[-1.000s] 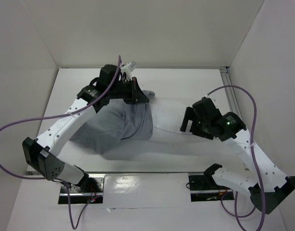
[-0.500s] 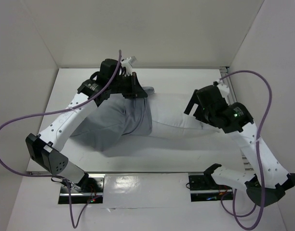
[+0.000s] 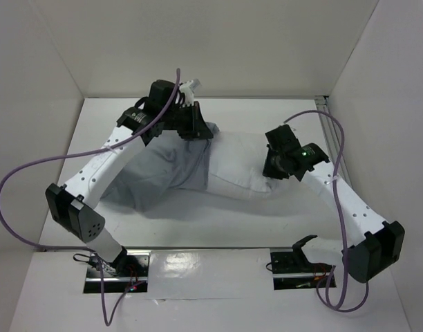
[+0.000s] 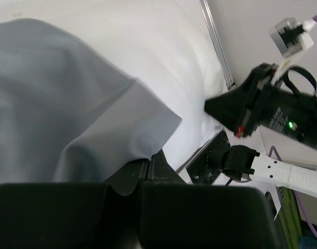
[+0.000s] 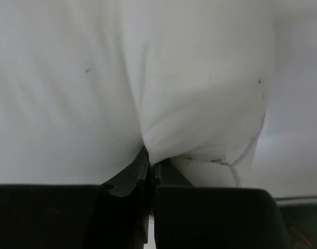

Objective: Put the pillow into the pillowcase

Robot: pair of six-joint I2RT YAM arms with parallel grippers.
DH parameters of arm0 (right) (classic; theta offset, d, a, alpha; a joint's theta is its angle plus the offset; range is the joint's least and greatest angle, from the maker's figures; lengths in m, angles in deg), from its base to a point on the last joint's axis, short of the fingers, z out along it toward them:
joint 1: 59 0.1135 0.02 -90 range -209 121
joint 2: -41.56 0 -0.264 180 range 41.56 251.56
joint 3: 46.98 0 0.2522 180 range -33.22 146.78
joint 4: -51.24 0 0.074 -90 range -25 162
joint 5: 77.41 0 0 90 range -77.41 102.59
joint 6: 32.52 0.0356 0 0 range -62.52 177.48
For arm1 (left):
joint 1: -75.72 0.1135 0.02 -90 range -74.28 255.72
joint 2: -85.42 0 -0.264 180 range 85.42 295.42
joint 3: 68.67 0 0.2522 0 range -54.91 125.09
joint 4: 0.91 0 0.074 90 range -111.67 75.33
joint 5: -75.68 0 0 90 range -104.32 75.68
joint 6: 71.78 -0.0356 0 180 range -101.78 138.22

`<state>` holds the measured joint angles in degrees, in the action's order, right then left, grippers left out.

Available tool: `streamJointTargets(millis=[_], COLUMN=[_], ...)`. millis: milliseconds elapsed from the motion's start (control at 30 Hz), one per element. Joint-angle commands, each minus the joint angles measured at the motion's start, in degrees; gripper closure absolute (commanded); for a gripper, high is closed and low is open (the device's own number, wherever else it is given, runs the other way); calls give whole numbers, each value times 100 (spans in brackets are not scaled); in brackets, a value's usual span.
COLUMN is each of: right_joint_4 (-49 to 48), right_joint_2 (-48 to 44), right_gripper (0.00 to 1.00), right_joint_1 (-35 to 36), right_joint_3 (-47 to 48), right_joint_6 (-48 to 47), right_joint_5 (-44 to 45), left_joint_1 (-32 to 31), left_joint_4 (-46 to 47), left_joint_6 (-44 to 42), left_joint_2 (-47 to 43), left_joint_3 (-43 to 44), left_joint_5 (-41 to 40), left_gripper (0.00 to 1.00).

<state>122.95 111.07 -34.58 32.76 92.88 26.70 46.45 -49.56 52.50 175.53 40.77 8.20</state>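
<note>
Your left jaws are clenched on the pillowcase [image 3: 160, 176]. They pinch its hem at the far edge of the mouth, near the back of the bench [image 3: 267, 117]. In the left wrist view the grey edge drapes down over the closed fingers [image 4: 159, 165], with white fabric showing just beyond it.

Your right jaws are grasping the pillow [image 3: 236, 169] at its right-hand end. In the right wrist view a fold of white cloth is nipped between the two shut fingers, and wrinkles spread upward from that pinch.

The pillow lies lengthwise across the middle of the bench. Its white right part sticks out of the pillowcase mouth, and the grey cloth lies over its left part. You cannot tell how far inside it reaches, because the fabric hides it. The pillowcase bulges and wrinkles toward the left and near side of the bench, partly under your left arm [image 3: 104, 166].

Your right arm [image 3: 343, 200] reaches in from the right. The two wrists are well apart, with the bare stretch of pillow between them.
</note>
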Motion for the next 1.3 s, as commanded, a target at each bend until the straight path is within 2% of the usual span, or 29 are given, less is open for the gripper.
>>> streamJointTargets(millis=[0, 67, 100, 200, 233, 300, 367, 533, 700, 800, 900, 1000, 1100, 1233, 1267], right_joint_4=[-1873, -2252, -2445, -2604, -2605, -2553, -2483, -2271, -2349, -2780, -2667, -2596, -2395, -2603, -2727], right_joint_2=[-184, -45, 9, 9, 9, -122, -183, -386, -596, -772, -834, -1089, -1396, -1529, -1459], right_gripper=[100, 100, 100, 100, 100, 100, 100, 100, 100, 100, 100, 100, 100, 100, 100], right_joint_1=[535, 791, 792, 722, 608, 424, 230, 45, 45, 246, 633, 966, 1020, 1020, 1020], right_joint_3=[536, 941, 1318, 1524, 1524, 1445, 1252, 874, 514, 249, 310, 381, 443, -4, -101], right_joint_6=[-96, 256, 327, 459, 520, 521, 521, 346, 292, 442, 442, 598, 1072, 2029, 2233], right_joint_5=[-1699, -1998, -2052, -1948, -1947, -1885, -1956, -2166, -2911, -3273, -3274, -3134, -2835, -2545, -2693], left_joint_1=[-42, -411, -577, -1219, -1299, -1353, -1239, -1186, -1186, -1247, -1361, -1467, -1528, -863, -730], left_joint_4=[212, -77, -427, -659, -659, -370, -290, -465, -825, -1194, -1580, -2002, -2153, -2031, -2030], left_joint_6=[-263, -334, -335, -335, -187, -36, 35, 140, 193, 79, -132, -185, -185, -544, -606], left_joint_2=[410, 831, 1303, 1781, 1782, 1625, 1197, 105, -564, -564, -398, -126, -55, 751, 1398], left_joint_3=[827, 1476, 2315, 3558, 3650, 3381, 3081, 1808, 1506, 1962, 2506, 3306, 3484, 3668, 3764], left_joint_5=[85, 225, 470, 902, 1103, 1263, 1089, -253, -1083, -1373, -1207, -1075, -1205, -1259, -1259], left_gripper=[100, 100, 100, 100, 100, 100, 100, 100, 100, 100, 100, 100, 100, 100, 100])
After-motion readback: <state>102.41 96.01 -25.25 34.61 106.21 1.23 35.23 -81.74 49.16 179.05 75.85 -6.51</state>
